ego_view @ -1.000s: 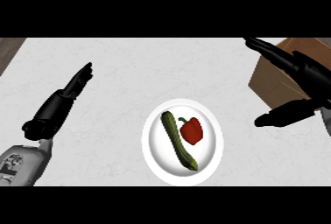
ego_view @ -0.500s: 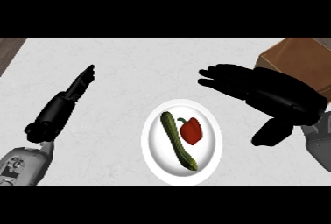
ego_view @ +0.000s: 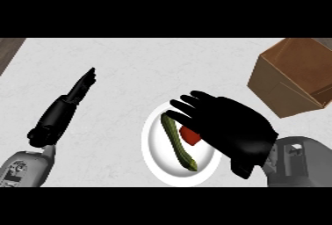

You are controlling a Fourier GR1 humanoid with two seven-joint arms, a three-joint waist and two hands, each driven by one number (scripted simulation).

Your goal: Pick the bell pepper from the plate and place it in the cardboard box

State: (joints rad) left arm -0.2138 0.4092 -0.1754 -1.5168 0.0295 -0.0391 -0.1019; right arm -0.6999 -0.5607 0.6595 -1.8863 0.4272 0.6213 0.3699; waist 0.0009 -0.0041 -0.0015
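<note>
A white oval plate (ego_view: 160, 165) lies at the lower middle of the counter. On it lie a long green cucumber (ego_view: 178, 143) and a red bell pepper (ego_view: 190, 136), the pepper mostly hidden. My right hand (ego_view: 227, 125) hovers over the plate's right half with fingers spread and relaxed, covering most of the pepper; I cannot tell whether it touches it. The cardboard box (ego_view: 295, 77) stands open at the upper right. My left hand (ego_view: 68, 103) rests at the left, fingers straight, holding nothing.
A strip of darker wood (ego_view: 9, 50) shows at the counter's top left corner. Pale counter surface (ego_view: 156, 66) stretches between my left hand and the box.
My right hand has swung from over the box leftward and down, and now sits over the plate's right side above the pepper. The left hand has stayed put.
</note>
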